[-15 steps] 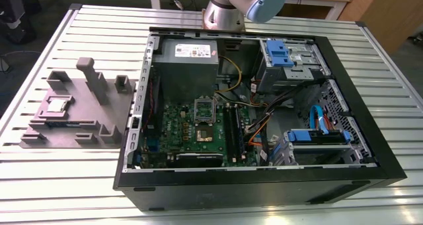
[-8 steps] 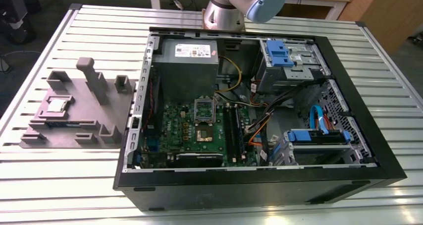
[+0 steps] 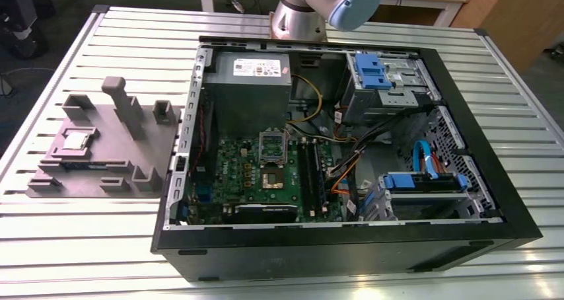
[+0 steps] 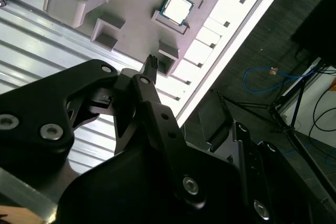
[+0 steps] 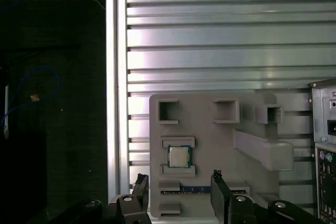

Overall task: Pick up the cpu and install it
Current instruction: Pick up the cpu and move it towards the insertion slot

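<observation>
We are hovering our gripper (image 5: 178,178), wide and empty, above the cpu (image 5: 179,156) sitting in the tray (image 5: 210,140). Descending skewed, we would be risking fingers (image 5: 219,190) catching the tray's ridges.

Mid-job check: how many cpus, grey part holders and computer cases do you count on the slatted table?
cpu: 1, lying in the holder
grey part holder: 1
computer case: 1, side open
Total: 3
</observation>
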`<state>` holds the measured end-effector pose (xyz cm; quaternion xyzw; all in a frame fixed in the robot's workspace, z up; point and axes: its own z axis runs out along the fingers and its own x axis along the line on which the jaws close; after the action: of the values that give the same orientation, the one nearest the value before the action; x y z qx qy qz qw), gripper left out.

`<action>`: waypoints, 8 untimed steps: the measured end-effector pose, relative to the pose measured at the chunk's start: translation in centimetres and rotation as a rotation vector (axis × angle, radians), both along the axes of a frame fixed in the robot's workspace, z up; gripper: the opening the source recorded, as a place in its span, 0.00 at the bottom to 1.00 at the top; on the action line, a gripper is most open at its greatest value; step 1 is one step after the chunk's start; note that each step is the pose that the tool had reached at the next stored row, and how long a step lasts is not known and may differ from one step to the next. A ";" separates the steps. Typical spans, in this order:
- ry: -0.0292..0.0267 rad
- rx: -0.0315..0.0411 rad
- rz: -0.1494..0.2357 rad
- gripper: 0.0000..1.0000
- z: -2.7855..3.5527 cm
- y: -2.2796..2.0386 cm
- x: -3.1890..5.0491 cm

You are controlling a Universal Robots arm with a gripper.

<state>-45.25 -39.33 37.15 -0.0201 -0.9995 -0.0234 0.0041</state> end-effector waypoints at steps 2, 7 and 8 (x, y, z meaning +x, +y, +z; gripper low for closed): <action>0.0000 0.0000 0.000 0.59 -0.11 0.00 0.00; -0.0002 0.0001 0.000 0.59 -0.18 0.00 0.00; -0.0001 0.0000 0.000 0.59 -0.20 0.00 0.00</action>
<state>-45.25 -39.32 36.95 -0.0201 -0.9995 -0.0234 0.0041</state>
